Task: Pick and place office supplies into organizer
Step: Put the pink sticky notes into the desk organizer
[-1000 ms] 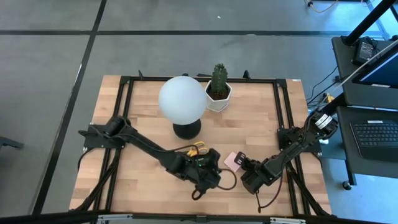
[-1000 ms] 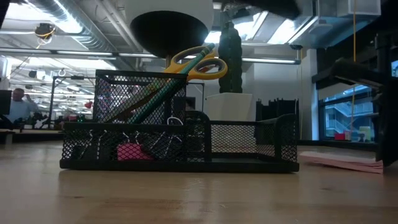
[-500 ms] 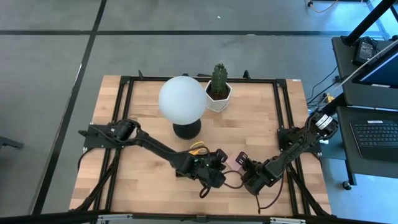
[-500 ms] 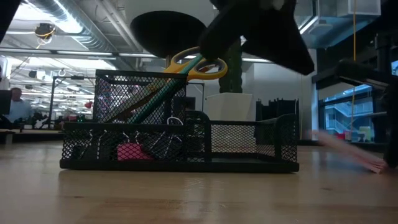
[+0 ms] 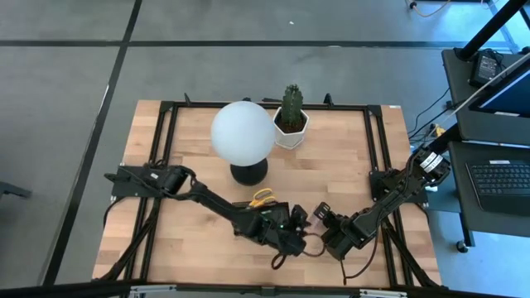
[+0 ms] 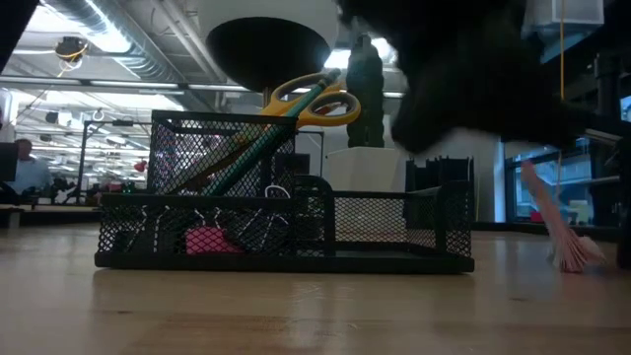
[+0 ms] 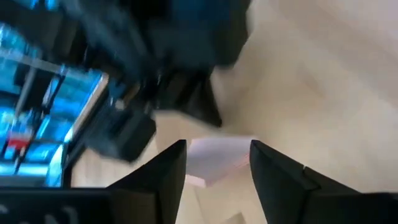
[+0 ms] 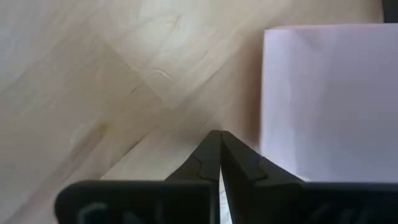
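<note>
The pink sticky-note pad point(image 6: 554, 225) stands tilted right of the organizer, its lower edge point(image 6: 575, 258) on the table and its other edge raised. My left gripper point(image 7: 217, 144) is open, and the pad point(image 7: 217, 157) shows between its fingertips. In the high view part of the pad shows between my two grippers. My right gripper point(image 8: 219, 134) is shut, its tips on the wood beside the pad point(image 8: 323, 93). The black mesh organizer point(image 6: 286, 232) holds yellow-handled scissors point(image 6: 315, 99), pencils, clips and a pink eraser point(image 6: 207, 240). My left gripper has one finger point(image 7: 163, 168) on each side of the pad's edge point(image 7: 214, 149); I cannot tell whether they touch it. My right gripper's shut fingertips point(image 8: 211, 152) lie next to one edge of the pad point(image 8: 266, 93); whether they touch it does not show.
The white globe lamp point(image 5: 243, 132) and the potted cactus point(image 5: 291, 112) stand behind the work area. My two grippers face each other closely near the table's front edge. A black frame point(image 5: 377, 141) runs around the tabletop. Bare wood lies at the front left point(image 5: 182, 240).
My left gripper has moved from over the organizer toward the table's right edge, up to the pad and my right gripper. The pad, which lay flat, has tipped up: one edge has risen steeply while the other stays on the table.
</note>
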